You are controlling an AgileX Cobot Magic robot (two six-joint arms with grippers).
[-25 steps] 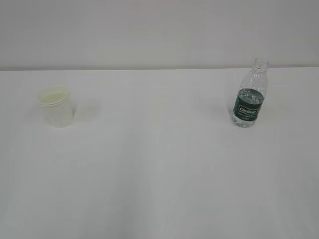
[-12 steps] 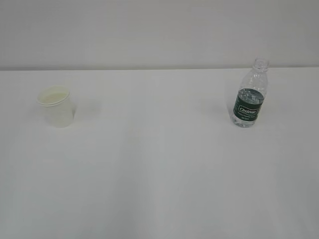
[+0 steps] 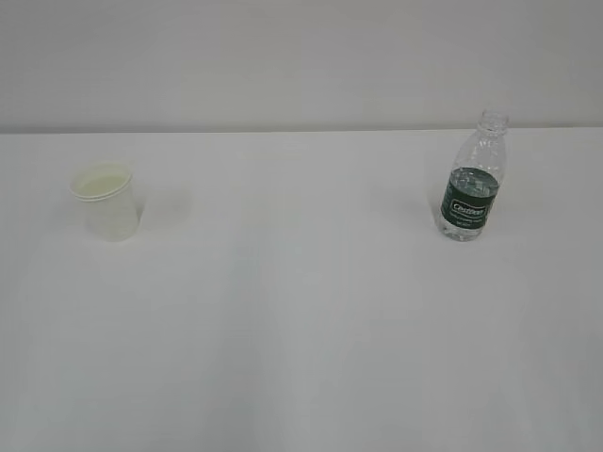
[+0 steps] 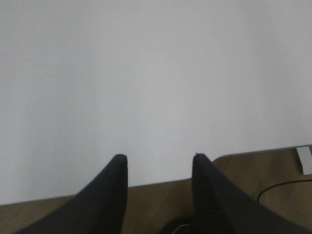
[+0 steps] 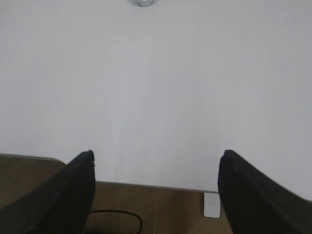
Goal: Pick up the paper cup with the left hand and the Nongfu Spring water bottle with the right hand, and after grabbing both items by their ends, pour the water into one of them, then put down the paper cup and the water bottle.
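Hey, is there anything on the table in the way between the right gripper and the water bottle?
Nothing visible. In the right wrist view the right gripper stands open over the table's near edge, and only bare white table lies between it and the water bottle at the far end. The paper cup stands far off to the left.

White table [image 3: 301,330] — brown floor [image 5: 161,209]

The water bottle [image 5: 143,2] is cut off by the right wrist view's top edge — only its base shows. Its label lettering [image 3: 467,209] is too small to read, and neither arm appears in the exterior view.
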